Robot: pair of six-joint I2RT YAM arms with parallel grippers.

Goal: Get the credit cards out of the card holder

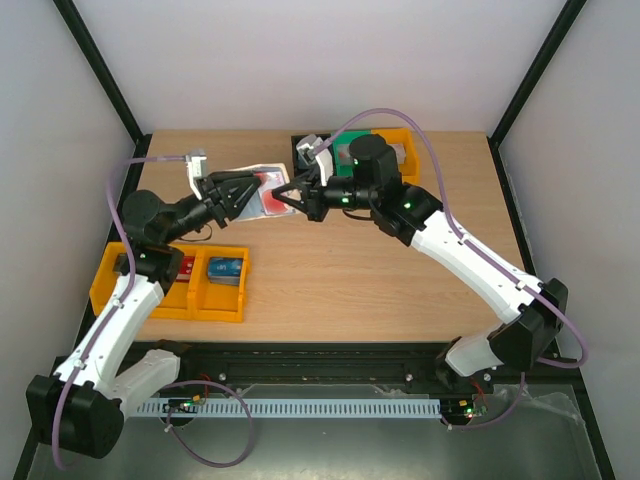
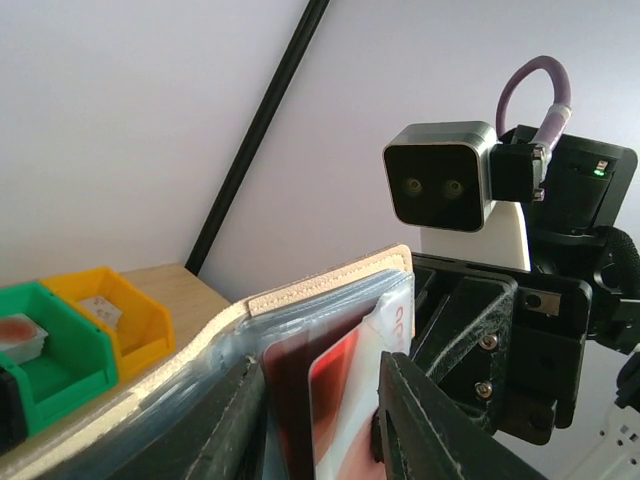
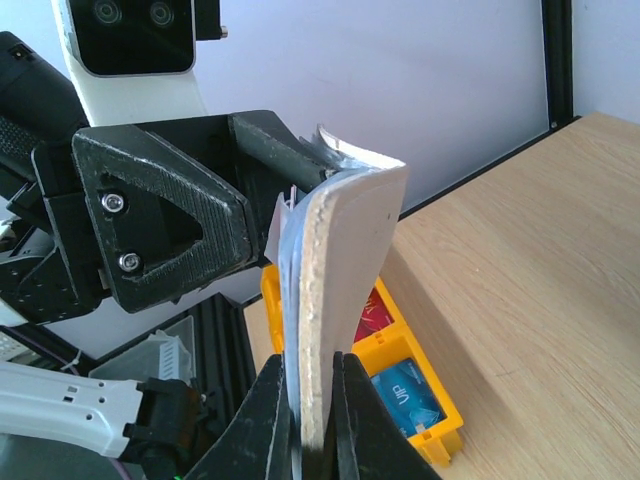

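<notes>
While one red card [image 1: 184, 267] lies in the near yellow bin [image 1: 120, 292], perhaps already out, the left end effector [image 2: 322, 400] narrowly straddles a credit card [image 2: 345, 385] still inside the card holder [image 3: 350, 260], its grip unclear. The right end effector [image 3: 308, 385] pinches the holder's edge.

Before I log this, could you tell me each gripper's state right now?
Left gripper: straddles the red card; grip cannot be told.
Right gripper: shut on the card holder.

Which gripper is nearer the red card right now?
Left. The left gripper straddles the red card sitting in the card holder; the right gripper pinches the holder's cream edge beside it.
</notes>
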